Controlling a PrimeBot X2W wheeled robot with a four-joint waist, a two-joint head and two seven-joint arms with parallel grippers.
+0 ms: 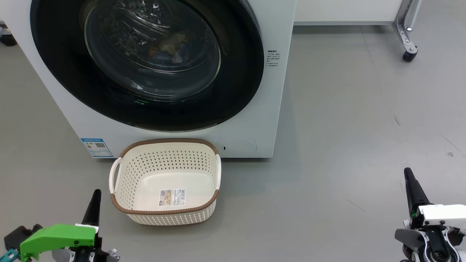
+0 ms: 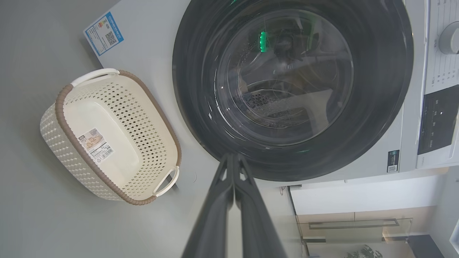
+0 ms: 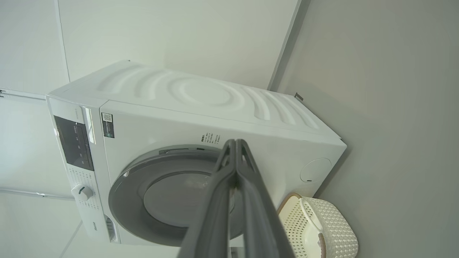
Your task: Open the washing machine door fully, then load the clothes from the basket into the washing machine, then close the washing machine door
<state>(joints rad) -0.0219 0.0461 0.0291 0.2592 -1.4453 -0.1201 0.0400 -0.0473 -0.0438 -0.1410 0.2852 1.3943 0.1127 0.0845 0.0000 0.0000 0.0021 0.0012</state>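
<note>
Washing machine door sits closed flat against the front of the washing machine, its wide glossy black rim ringing the bulging clear glass. Through that glass, in the head view, a small patch of orange and cream cloth shows inside the drum, probably the clothes, though reflections blur most of it. On the grey floor just in front of the machine stands the basket, upright, below the door's lower edge and close to the white front panel. Its cream bottom is bare except for a printed label. A blue sticker sits at the machine's lower left corner, just beside the basket's left handle. The left fingers rise at the lower left, pressed together with nothing between them, near the basket's left side but apart from it. The right fingers stand at the lower right, likewise pinched together and empty, well apart from basket and machine. From the left wrist, the left fingers point at the lower rim of the door, with the basket off to one side. From the right wrist, the right fingers lie across the closed door, with the basket at the machine's foot and a dial on the control strip.
</note>
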